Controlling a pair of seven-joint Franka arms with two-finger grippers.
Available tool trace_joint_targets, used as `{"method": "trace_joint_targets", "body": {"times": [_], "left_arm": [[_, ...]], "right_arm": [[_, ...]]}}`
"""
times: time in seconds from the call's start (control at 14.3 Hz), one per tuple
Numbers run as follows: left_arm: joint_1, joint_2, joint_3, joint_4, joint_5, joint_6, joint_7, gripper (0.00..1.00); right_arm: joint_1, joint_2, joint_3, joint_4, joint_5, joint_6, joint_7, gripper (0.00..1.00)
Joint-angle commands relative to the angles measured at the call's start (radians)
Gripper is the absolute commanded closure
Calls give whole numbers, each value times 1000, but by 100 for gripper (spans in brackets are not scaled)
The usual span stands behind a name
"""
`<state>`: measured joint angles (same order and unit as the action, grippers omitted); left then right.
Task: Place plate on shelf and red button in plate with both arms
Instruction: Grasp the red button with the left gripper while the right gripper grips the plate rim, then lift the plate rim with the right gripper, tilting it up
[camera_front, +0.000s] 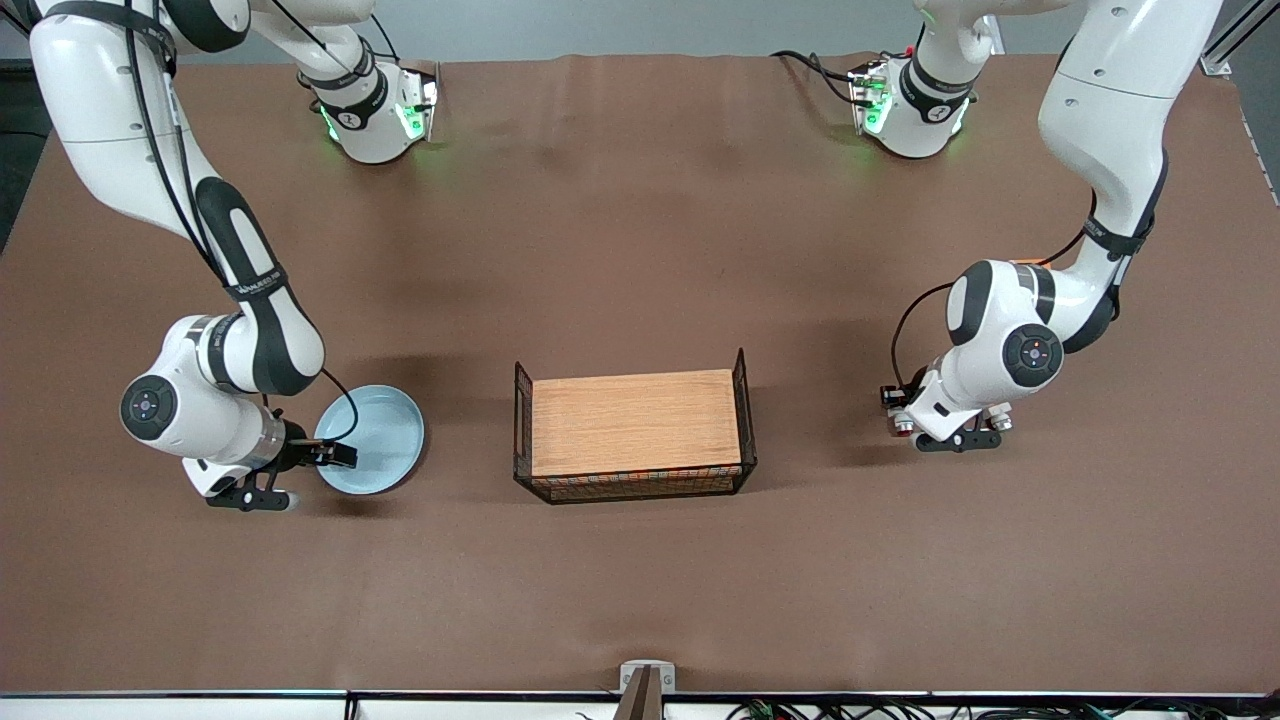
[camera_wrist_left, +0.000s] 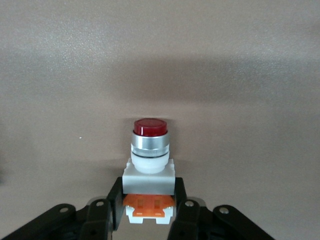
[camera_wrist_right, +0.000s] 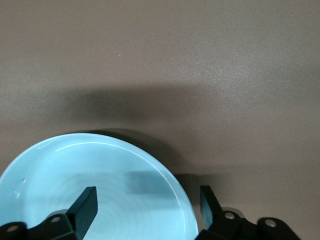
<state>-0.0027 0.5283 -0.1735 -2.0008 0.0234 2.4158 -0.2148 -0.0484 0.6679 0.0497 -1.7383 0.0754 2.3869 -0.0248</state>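
Note:
The pale blue plate (camera_front: 385, 430) lies on the table toward the right arm's end. My right gripper (camera_front: 335, 456) is low at the plate's edge and open. In the right wrist view the plate (camera_wrist_right: 100, 185) shows with one of the fingers (camera_wrist_right: 85, 206) over its inside and the other outside its rim, the gripper (camera_wrist_right: 147, 205) straddling that rim. The red button (camera_wrist_left: 149, 150), a white-grey block with an orange patch and a red cap, sits between the jaws of my left gripper (camera_wrist_left: 149, 194), which is shut on its body. That left gripper (camera_front: 902, 412) is low over the table toward the left arm's end.
A wooden tray (camera_front: 630, 420) with black wire-mesh sides stands in the middle of the table between the two grippers. The brown tabletop (camera_front: 640, 250) stretches from it up to both arm bases.

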Motion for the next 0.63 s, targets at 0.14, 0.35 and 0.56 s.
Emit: {"method": "trace_joint_targets", "body": {"times": [0.14,0.35,0.56], "left_arm": [[0,-36,3,25,21,-9,-8,72],[1,-68,2,82,20,-91,-9,72],[-2,-73,0,187,18,-232,-83,72]], "right_arm": [[-10,4,6,-7,-8,9,-35,22],[-11,4,6,-7,-9,8,-56,35],[-25,4,7,-7,-8,3,-116,49]]}}
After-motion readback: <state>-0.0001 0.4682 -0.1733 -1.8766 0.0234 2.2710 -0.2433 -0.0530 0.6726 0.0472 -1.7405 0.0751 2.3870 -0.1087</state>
